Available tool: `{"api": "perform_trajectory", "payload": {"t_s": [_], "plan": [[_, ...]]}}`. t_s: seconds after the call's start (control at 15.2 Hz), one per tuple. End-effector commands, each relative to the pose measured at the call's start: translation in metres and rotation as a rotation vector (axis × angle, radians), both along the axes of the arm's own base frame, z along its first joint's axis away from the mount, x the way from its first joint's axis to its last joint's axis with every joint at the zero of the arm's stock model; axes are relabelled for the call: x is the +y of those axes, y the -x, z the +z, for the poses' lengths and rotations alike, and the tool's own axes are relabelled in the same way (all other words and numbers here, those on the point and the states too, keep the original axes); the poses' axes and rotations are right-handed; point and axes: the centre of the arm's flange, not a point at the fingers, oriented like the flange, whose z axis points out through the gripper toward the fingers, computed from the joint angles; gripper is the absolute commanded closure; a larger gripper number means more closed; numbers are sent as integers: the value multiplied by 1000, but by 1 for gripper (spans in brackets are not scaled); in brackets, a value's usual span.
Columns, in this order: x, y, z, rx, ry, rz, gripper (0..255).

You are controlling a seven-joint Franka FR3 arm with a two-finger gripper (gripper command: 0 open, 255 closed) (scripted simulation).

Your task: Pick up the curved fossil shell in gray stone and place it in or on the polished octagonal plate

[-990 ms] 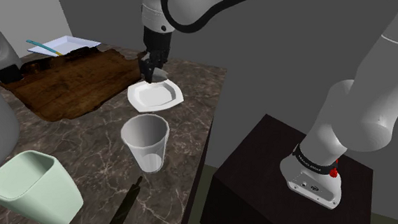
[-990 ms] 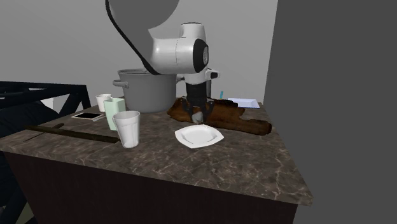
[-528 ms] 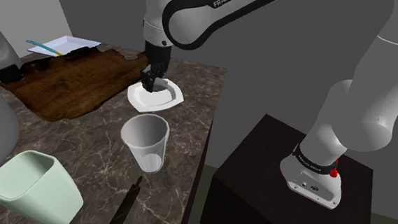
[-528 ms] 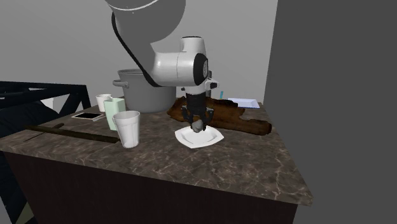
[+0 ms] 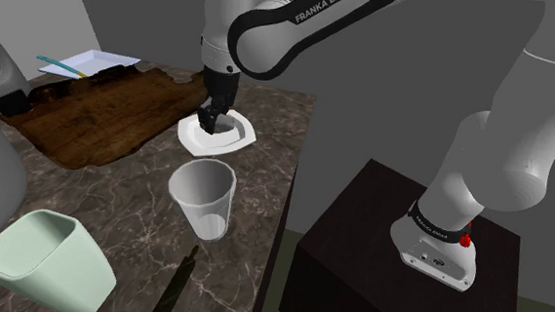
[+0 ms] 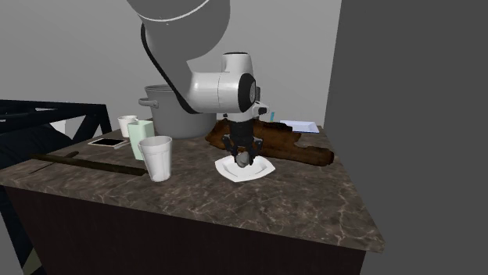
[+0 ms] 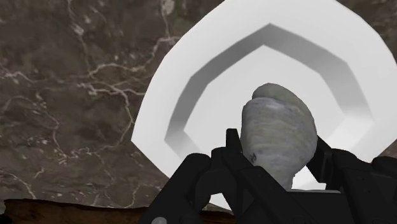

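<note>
Nearest in the shoulder view, a pale green bin (image 5: 47, 260) and a white cup (image 5: 205, 198) stand on the marble tabletop (image 5: 121, 197). Beyond them, the gripper (image 5: 214, 121) clasps the grey fossil shell (image 7: 280, 130) low over the well of the white octagonal plate (image 5: 243, 133). Farthest back, a white tray (image 5: 104, 60) carries a teal-handled tool (image 5: 59, 66).

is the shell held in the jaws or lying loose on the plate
Held: the jaws clasp the grey shell above the white plate; contact with it, cannot tell.

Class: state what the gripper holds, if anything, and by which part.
The grey fossil shell, clasped on opposite sides by the gripper, over the white plate.
</note>
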Motion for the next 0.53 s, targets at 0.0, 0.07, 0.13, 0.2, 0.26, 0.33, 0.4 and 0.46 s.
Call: {"api": "perform_trajectory", "payload": {"t_s": [0.0, 0.07, 0.13, 0.2, 0.26, 0.33, 0.4, 0.46], "plan": [[0, 0, 0, 0, 0, 0, 255], [0, 0, 0, 0, 0, 0, 255], [0, 0, 0, 0, 0, 0, 0], [0, 0, 0, 0, 0, 0, 0], [0, 0, 0, 0, 0, 0, 0], [0, 0, 0, 0, 0, 0, 0], [0, 0, 0, 0, 0, 0, 0], [0, 0, 0, 0, 0, 0, 0]]}}
